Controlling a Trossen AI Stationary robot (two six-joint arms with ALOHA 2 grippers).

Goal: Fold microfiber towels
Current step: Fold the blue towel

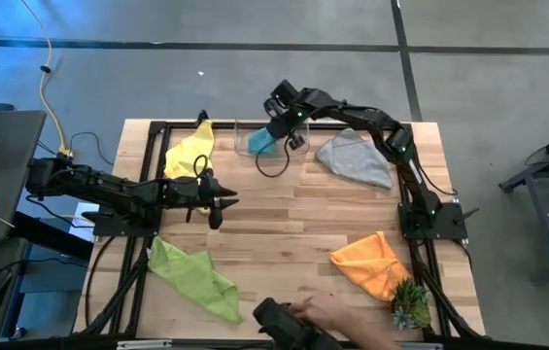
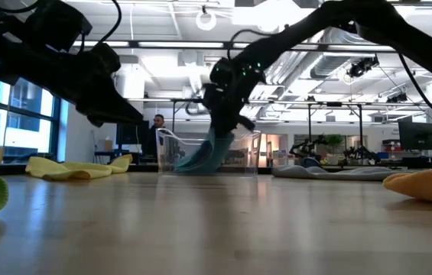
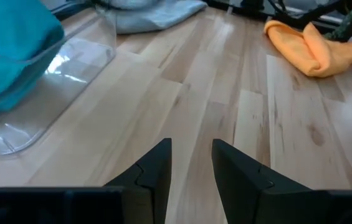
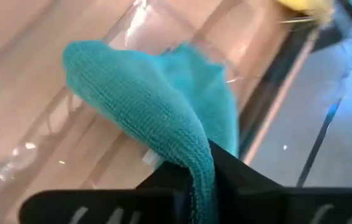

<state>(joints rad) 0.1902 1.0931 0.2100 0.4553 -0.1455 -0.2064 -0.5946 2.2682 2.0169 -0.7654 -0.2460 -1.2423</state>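
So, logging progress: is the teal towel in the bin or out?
Partly in: the teal towel hangs into the clear bin, pinched by the right tool.

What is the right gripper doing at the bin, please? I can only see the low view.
Observer: The right gripper is shut on the teal towel, per its wrist view.
Operator: Is the towel inside the bin?
Observer: From above, it hangs into the clear bin at the table's far edge.
Operator: And the left arm?
Observer: The left gripper hovers above bare wood near the yellow towel, holding nothing.
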